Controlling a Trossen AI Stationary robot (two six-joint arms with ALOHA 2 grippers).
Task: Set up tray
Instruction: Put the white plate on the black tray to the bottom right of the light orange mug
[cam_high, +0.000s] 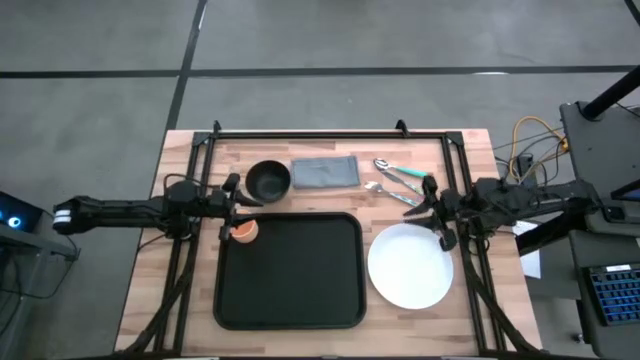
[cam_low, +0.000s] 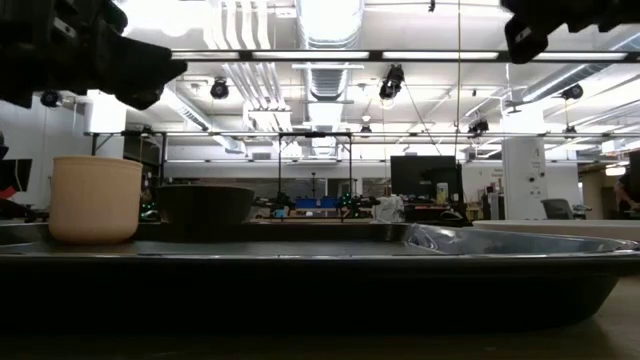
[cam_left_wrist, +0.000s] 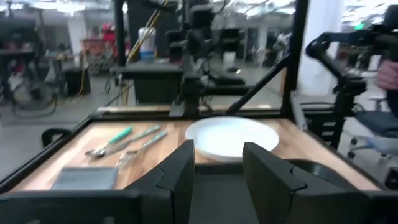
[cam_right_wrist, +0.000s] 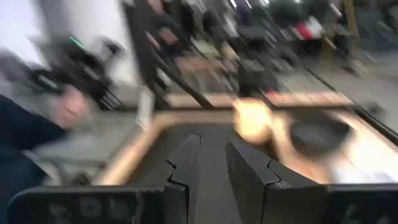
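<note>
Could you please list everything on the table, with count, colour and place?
flat black rectangular tray: one, black, table centre, near edge.
small orange cup: one, orange, tray's far left corner.
dark round bowl: one, black, behind tray, left.
folded grey cloth: one, grey, right of bowl.
teal-handled metal cutlery: several pieces, silver and teal, right of cloth.
round white plate: one, white, right of tray.
left pincer: one, dark, empty, above cup.
right pincer: one, dark, empty, at plate's far edge.

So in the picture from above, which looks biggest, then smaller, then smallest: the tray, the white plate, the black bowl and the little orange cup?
Largest to smallest:
1. tray
2. white plate
3. black bowl
4. orange cup
</note>
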